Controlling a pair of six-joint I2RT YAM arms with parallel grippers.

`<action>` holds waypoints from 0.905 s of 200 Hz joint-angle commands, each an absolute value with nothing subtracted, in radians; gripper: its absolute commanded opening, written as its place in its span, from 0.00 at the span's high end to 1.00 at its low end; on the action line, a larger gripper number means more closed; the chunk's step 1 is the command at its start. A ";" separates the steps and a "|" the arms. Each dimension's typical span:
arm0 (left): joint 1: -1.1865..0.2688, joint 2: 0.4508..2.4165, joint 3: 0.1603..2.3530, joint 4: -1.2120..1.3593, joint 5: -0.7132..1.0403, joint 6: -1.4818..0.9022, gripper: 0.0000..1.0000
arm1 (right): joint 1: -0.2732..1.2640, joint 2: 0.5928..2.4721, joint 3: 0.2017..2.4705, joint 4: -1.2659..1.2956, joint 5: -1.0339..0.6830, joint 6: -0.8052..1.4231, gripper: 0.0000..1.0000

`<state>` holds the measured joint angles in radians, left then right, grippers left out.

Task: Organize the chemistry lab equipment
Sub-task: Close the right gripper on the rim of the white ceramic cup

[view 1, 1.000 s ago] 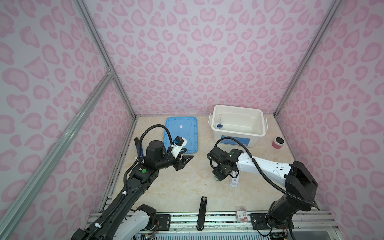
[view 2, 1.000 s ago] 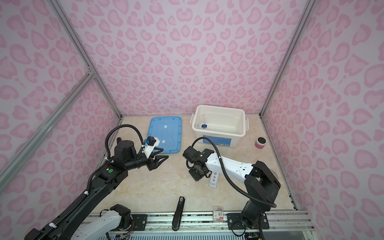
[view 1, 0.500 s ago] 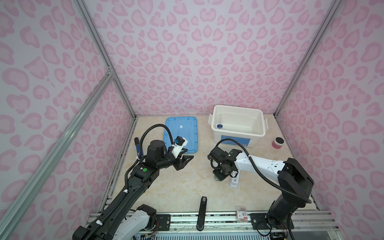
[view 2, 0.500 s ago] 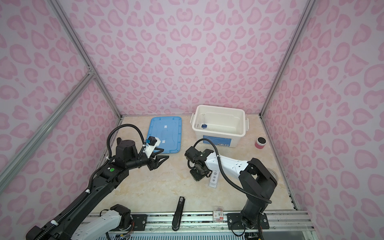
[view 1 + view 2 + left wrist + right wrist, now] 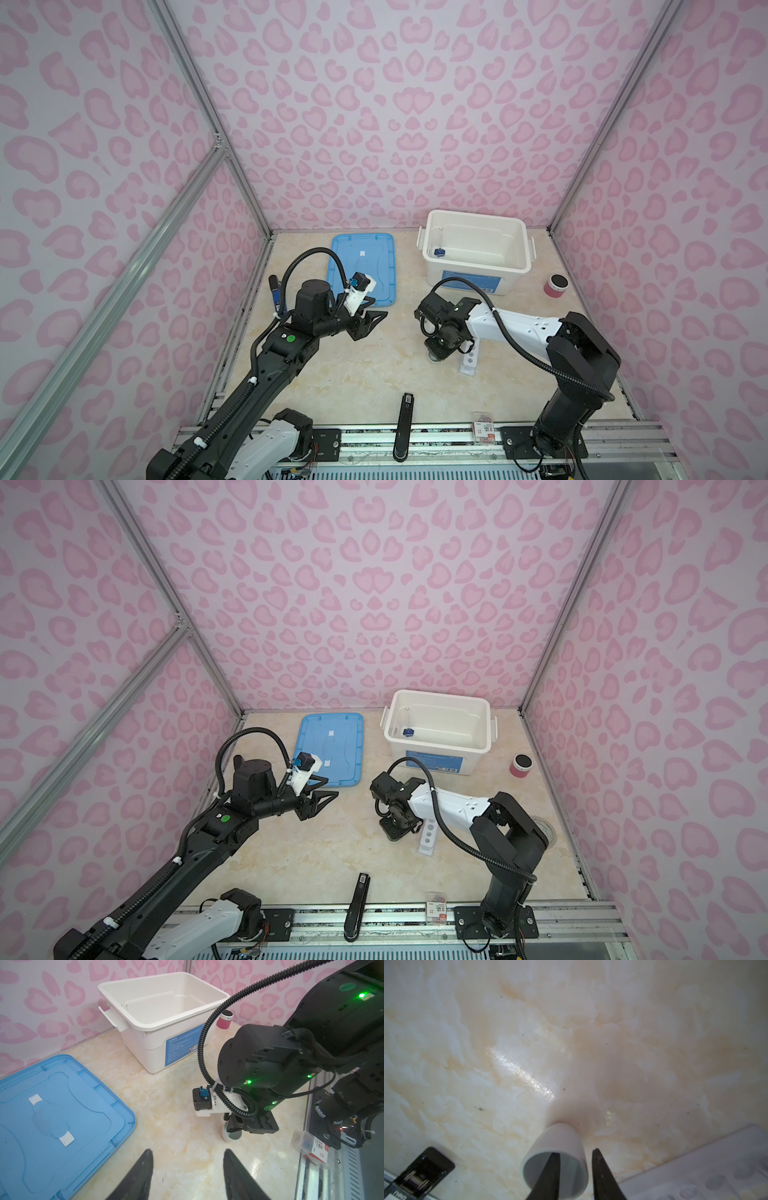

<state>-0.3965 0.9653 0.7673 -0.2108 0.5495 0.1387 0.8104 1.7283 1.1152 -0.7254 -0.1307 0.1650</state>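
Note:
A tiny pale cup (image 5: pixel 556 1145) stands upright on the marble table, also visible in the left wrist view (image 5: pixel 230 1137). My right gripper (image 5: pixel 575 1151) points down over it. One finger is inside the cup and the other is outside, with the cup's wall between them and a small gap still showing. In both top views the right gripper (image 5: pixel 440 349) (image 5: pixel 397 827) hides most of the cup. The white holed rack (image 5: pixel 469 359) (image 5: pixel 716 1167) lies flat beside it. A small blue-based glass cylinder (image 5: pixel 439 249) lies in the white bin (image 5: pixel 478 214). My left gripper (image 5: pixel 187 1150) (image 5: pixel 376 309) hovers open and empty near the blue lid.
A blue lid (image 5: pixel 365 257) lies at the back left. A pink black-topped can (image 5: pixel 555 285) stands right of the bin. A blue-and-black stick (image 5: pixel 274 291) lies by the left wall. A black bar (image 5: pixel 405 415) and a small packet (image 5: pixel 484 428) rest at the front edge.
The right gripper's jaws have narrowed around the cup's wall while staying over the same spot. The left arm has not moved.

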 commanded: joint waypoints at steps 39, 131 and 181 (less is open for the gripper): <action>-0.396 0.966 0.768 -0.189 0.553 0.143 0.44 | 0.811 1.734 1.107 -0.719 -0.129 0.170 0.78; -0.396 0.970 0.769 -0.189 0.556 0.142 0.44 | 0.811 1.737 1.100 -0.718 -0.130 0.175 0.85; -0.396 0.971 0.769 -0.189 0.558 0.142 0.44 | 0.812 1.735 1.098 -0.719 -0.127 0.178 0.87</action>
<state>-0.3965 0.9676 0.7673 -0.2111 0.5499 0.1387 0.8104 1.7313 1.1027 -0.7235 -0.1307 0.1726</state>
